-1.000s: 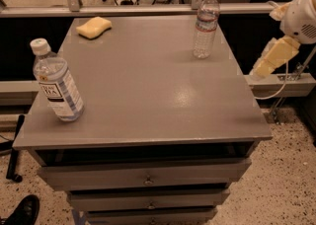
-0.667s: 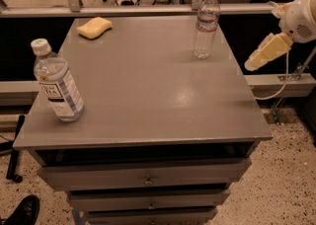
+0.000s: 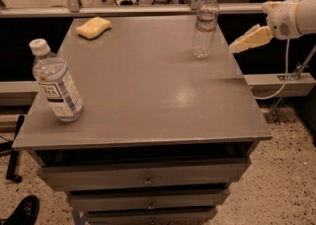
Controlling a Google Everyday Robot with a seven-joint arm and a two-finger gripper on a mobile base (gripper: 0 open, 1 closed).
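Atop grey metal bench (image 3: 148,95), near far right edge, upright clear plastic water bottle (image 3: 205,25), likely light, slick, crushable, best gripped mid-body; just right, apart, cream end effector (image 3: 249,39), clenched or released impossible to tell; yellow sponge (image 3: 93,27) far left.

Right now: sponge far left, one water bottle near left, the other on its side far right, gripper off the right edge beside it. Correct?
No. The camera view shows the far water bottle standing upright, not on its side. Rest holds: sponge far left, near water bottle near left, gripper off the cabinet top's right edge beside the far bottle.
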